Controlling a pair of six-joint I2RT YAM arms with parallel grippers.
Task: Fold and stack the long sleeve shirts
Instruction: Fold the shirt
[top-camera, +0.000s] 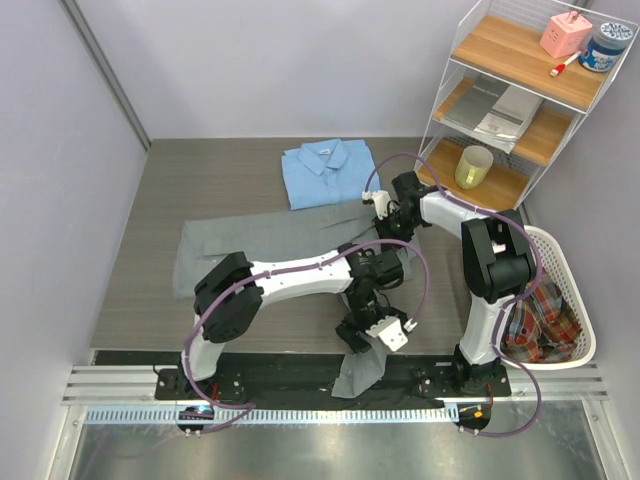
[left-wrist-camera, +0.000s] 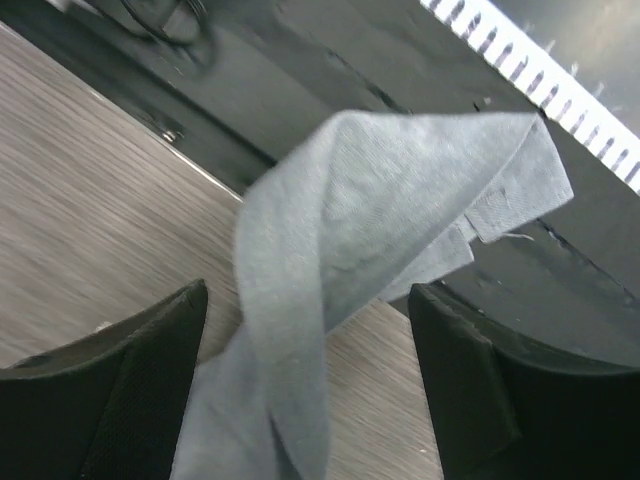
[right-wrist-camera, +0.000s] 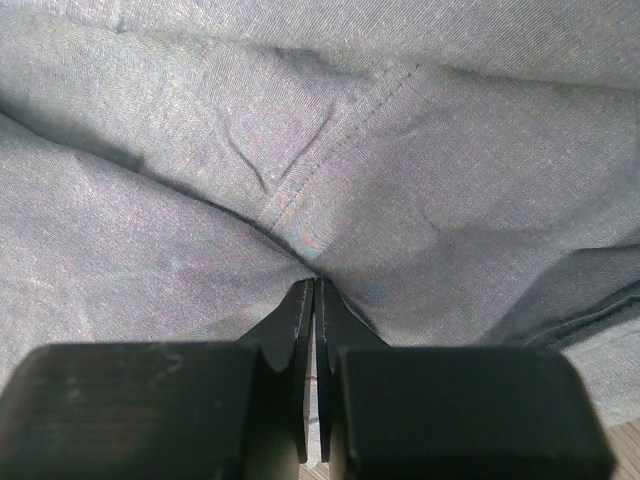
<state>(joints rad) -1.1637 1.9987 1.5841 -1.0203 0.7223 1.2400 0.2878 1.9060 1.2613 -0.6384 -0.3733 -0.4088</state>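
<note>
Currently, in the overhead view, the grey shirt lies spread flat across the middle of the table. One sleeve trails off the near table edge at lower centre, onto the dark base rail. The light blue shirt sits folded at upper centre, collar toward the top of the frame, with its lower edge just beside the grey shirt.

Left gripper: jaws stand wide apart. In the left wrist view the grey sleeve end hangs in the gap, folded over on itself, with a stitched hem corner at upper right. Neither black finger is pressing it.

Right gripper: jaws together, nipping a small pucker of grey cloth at the tips, just below a stitched seam; creases run into the pinch point. Overhead, this gripper sits on the upper right edge of the grey shirt, near the blue one.

A wire shelf stands at upper right with a yellow cup on its lowest board. A white basket at right holds plaid cloth.
</note>
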